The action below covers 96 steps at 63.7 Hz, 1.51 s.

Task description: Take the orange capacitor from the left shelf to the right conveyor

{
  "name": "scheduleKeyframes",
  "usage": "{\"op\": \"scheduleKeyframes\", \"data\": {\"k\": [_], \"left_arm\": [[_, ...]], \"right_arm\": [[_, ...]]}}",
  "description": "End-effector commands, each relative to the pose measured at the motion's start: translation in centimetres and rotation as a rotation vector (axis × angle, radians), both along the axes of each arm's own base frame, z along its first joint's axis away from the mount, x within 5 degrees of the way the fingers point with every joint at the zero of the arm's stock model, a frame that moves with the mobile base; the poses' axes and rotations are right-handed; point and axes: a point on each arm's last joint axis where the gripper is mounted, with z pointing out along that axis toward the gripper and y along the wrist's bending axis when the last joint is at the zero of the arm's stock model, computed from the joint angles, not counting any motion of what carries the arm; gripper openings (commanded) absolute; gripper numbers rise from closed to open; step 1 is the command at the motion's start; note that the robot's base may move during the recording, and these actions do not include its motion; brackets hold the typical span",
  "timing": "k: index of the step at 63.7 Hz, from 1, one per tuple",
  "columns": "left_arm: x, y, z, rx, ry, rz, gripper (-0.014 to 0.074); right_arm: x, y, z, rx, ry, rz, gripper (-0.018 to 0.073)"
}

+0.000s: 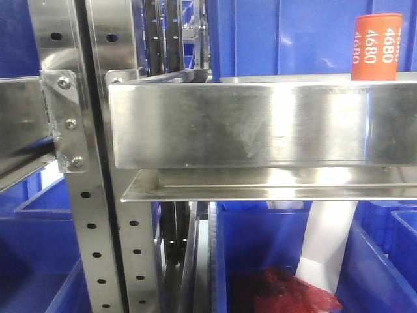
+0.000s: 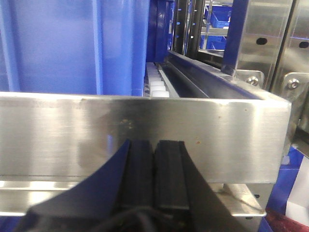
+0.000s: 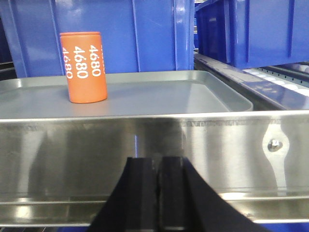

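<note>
The orange capacitor [image 3: 83, 66] stood upright at the upper left of the right wrist view, on a shallow grey tray [image 3: 203, 94] set on the left shelf [image 1: 98, 195], behind the shelf's front rail [image 3: 72, 145]. In the front view it showed only in the upper right corner. Blue bins [image 3: 145, 34] rose behind it. The right claw [image 3: 157, 191], at bottom centre, had its fingers pressed together on nothing. The left claw [image 2: 154, 174] was likewise pressed together, empty.

The orange capacitor [image 3: 83, 67] carries white "4680" print. The left shelf [image 1: 260, 124] is brushed silver (uprights dotted with holes), the bins [image 3: 135, 29] blue, my right gripper [image 3: 155, 162] black. A blurry clump [image 1: 287, 293] looks dark red.
</note>
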Motion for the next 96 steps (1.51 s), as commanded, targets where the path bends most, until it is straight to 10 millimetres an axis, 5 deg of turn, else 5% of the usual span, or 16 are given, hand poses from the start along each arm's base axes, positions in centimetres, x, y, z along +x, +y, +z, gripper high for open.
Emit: {"op": "scheduleKeyframes", "data": {"k": [1, 14, 27, 41, 50, 72, 96], "left_arm": [[-0.1, 0.1, 1.0, -0.015, -0.102, 0.002, -0.0127], [-0.1, 0.1, 1.0, -0.015, -0.102, 0.002, -0.0127], [-0.1, 0.1, 1.0, -0.015, -0.102, 0.002, -0.0127], [-0.1, 0.1, 1.0, -0.015, -0.102, 0.002, -0.0127], [-0.1, 0.1, 1.0, -0.015, -0.102, 0.002, -0.0127], [-0.1, 0.1, 1.0, -0.015, -0.102, 0.002, -0.0127], [-0.1, 0.1, 1.0, -0.015, -0.102, 0.002, -0.0127]], "right_arm": [[-0.2, -0.2, 1.3, -0.012, -0.132, -0.020, 0.0055], [-0.6, -0.2, 3.6, 0.000, -0.228, -0.025, 0.0055], [-0.9, 0.0, 11.0, -0.003, -0.212, -0.002, 0.0082], [2.9, 0.3, 15.3, 0.002, -0.099, 0.043, 0.0457], [6.3, 1.0, 15.6, -0.008, 0.005, 0.104, 0.0631], [12.5, 4.6, 13.2, -0.021, 0.103, 0.263, 0.0623], [18.0, 5.5, 10.3, -0.025, 0.043, 0.221, 0.0623]]}}
